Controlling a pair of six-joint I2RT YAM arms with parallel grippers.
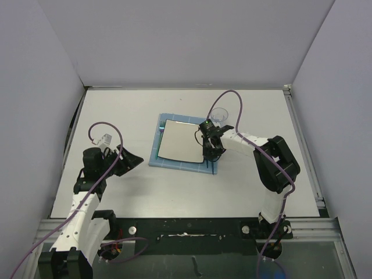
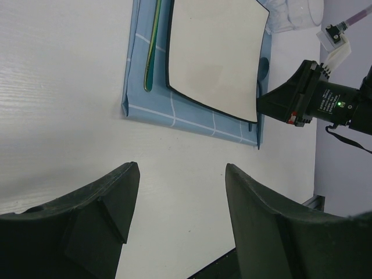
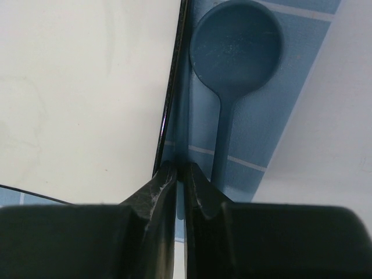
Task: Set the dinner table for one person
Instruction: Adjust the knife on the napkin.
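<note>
Matte white dinner table (image 1: 145, 192) fills the floor of the scene, grey walls around it.

Right gripper (image 3: 180, 168): fingers (image 3: 160, 186) pressed almost together, only a thin slit between them, the blue knife's handle in it. The tips sit low at the dark rim of the square plate (image 3: 87, 87). The blue spoon (image 3: 235, 52) lies flat just at their 3 o'clock, its handle running down past the right finger; whether it touches that finger is unclear. Likely reason for the closed tips: they grip the thin knife handle between the plate and the spoon.

Outward: the spoon sits at 3 o'clock of the plate, and a thin green utensil (image 2: 152, 52) at 9 o'clock, both on the blue grid placemat (image 1: 156, 157), as a place setting wants. A clear glass (image 1: 219, 116) stands at 1 o'clock of the plate, at the mat's far corner. The mat lies mid-table, a bit toward 12 o'clock.

Left gripper (image 2: 181, 174): jaws spread well apart, empty, over bare tabletop near 8 o'clock of the mat, apparently parked clear of the right arm's work.

Setting looks close to complete.
</note>
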